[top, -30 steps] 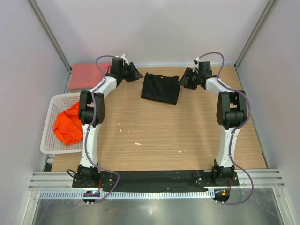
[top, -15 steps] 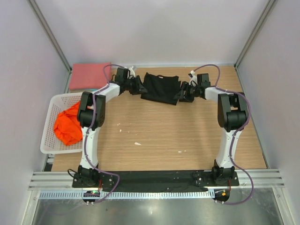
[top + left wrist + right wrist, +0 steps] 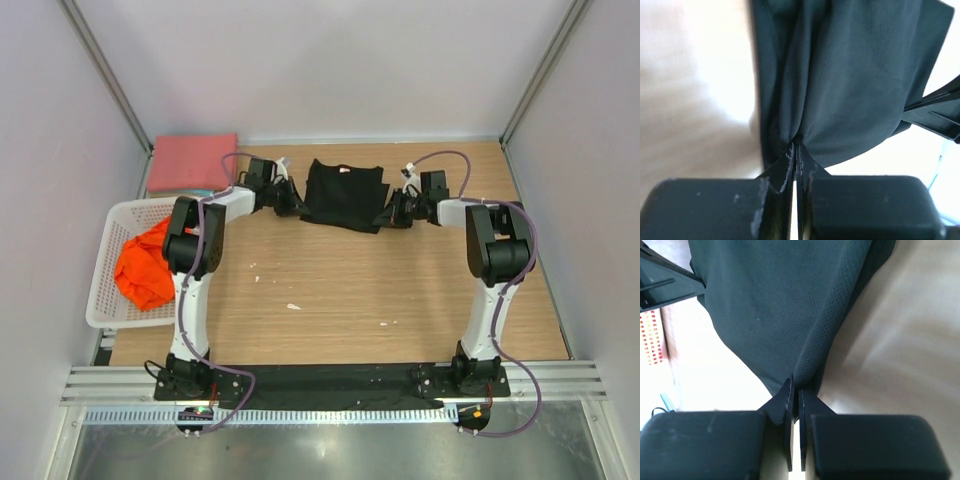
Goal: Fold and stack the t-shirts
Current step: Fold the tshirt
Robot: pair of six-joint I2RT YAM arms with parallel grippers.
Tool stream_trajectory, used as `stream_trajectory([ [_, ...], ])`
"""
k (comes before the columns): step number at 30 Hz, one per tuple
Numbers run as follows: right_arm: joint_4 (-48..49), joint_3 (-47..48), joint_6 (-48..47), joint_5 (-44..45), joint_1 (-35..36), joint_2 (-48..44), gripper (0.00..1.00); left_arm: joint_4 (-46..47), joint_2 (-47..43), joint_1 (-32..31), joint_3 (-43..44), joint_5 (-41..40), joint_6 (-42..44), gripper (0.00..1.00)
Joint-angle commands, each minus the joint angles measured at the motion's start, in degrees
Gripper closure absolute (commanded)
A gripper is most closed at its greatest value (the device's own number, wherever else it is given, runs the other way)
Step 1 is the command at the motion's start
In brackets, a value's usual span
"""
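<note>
1. Light wooden table (image 3: 350, 290): it bears everything listed below. Both wrist views wash it out to a pale blur.
2. White plastic mesh basket (image 3: 100, 275): it sits at the table's left edge, and the left arm's elbow covers its right rim.
3. Black soft cloth t-shirt (image 3: 345, 195): it lies flat at the far middle of the table, between the two grippers. The wrist views cut it off, so only gathered folds show in the left one (image 3: 850, 75) and the right one (image 3: 780, 305). A second ago it sat skewed and untouched; now its near corners are drawn outward.
4. Pinkish-red cloth t-shirt (image 3: 193, 162): it is a flat folded rectangle in the far left corner, well apart from the black one. We see no change in it.
5. Bright orange cloth t-shirt (image 3: 143, 268): it is crumpled inside the basket, its right side hidden behind the left arm. We see no change here either.
6. Left gripper (image 3: 292, 203): it is at the black shirt's near left corner. The wrist view (image 3: 795, 150) shows the jaws pressed together with cloth pinched between them. A second ago it was raised at the far side with its jaws apart.
7. Right gripper (image 3: 388, 215): it is at the near right corner. Its jaws (image 3: 795, 385) are likewise clamped on a fold of black cloth, where earlier they stood apart and clear of the shirt.
</note>
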Motion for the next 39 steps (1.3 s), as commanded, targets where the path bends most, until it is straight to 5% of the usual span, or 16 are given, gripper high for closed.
stream_trajectory([
  [1, 1.4, -2.6, 0.9, 1.8, 0.3, -7.0, 0.99, -0.1, -7.4, -0.7, -4.1, -1.3, -1.1, 1.0],
  [13, -3.3, -28.4, 5.6, 8.7, 3.9, -26.6, 0.94, -1.6, -27.5, -5.0, -32.3, -5.1, -10.0, 0.99],
  [18, -6.9, -34.6, 5.4, 10.6, 4.8, -34.8, 0.76, -2.9, -34.3, -7.7, -39.6, -6.3, -12.1, 0.79],
  [20, -10.5, -34.8, 5.1, 11.9, 4.8, -37.2, 0.61, -4.1, -37.1, -8.2, -41.3, -6.8, -12.4, 0.75],
  [27, -11.8, -31.2, 4.3, 14.0, 4.6, -42.8, 0.43, -12.8, -36.8, -7.5, -28.5, -8.5, -0.8, 0.58],
  [39, -6.9, -16.4, -6.8, 0.3, -2.3, -23.0, 0.38, -17.1, -13.5, -5.0, -1.2, 6.5, 19.3, 0.57],
])
